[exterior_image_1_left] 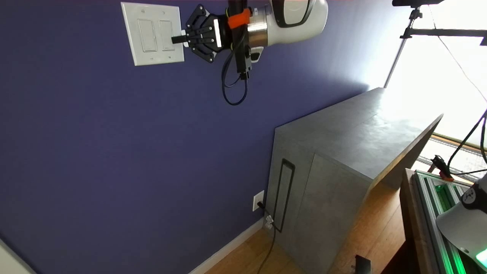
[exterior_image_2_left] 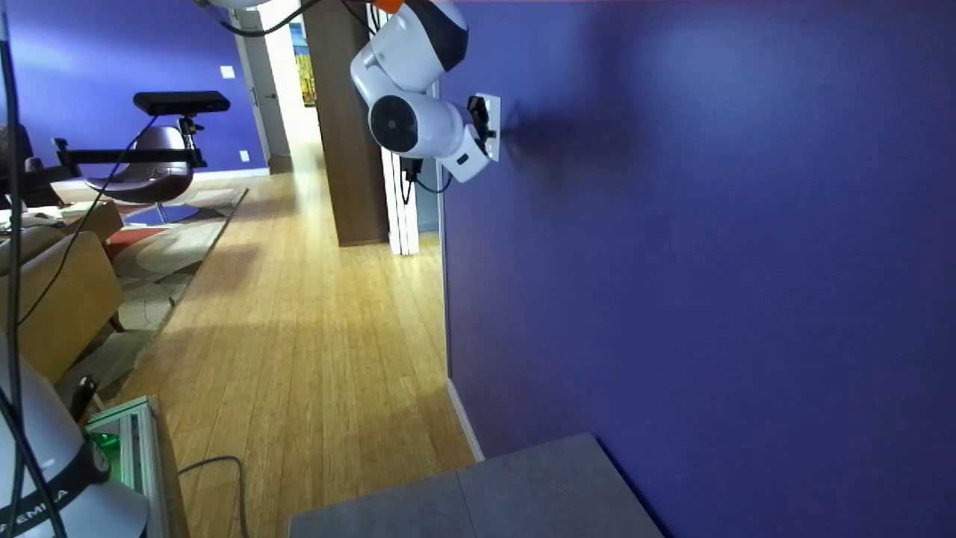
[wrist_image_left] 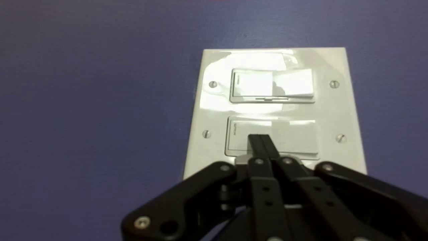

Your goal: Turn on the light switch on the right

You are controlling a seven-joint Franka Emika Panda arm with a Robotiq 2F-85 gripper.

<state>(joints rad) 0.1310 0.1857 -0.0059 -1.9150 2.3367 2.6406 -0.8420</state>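
In the wrist view, we are looking at a squarish white wall plate (wrist_image_left: 337,110) that is sitting on a blue wall (wrist_image_left: 100,117). It is carrying the light switch (wrist_image_left: 294,135), a rocker paddle that is showing lower in this view, and a matching left-hand paddle (wrist_image_left: 272,83) that is showing just above. In an exterior view, the switch is occupying the plate's right-hand side. We are holding the jaws closed, their dark fingertips (wrist_image_left: 259,142) meeting side by side. They are pointing at the switch and covering a bit of its left half in the wrist view; in an exterior view, they are lining up with its lower part. Whether they are touching it, we are not managing to tell.

In both exterior views, the white arm (exterior_image_1_left: 298,30) is lying close to the wall, its end right by the plate. We are noticing an orange strap (exterior_image_1_left: 239,18) behind the jaws and a black cable (exterior_image_1_left: 233,104) that is hanging in a loop below. Lower on the wall, a black plug (exterior_image_1_left: 261,204) is sitting in a small outlet plate (exterior_image_1_left: 256,200), just beside a grey cabinet (exterior_image_1_left: 338,133).
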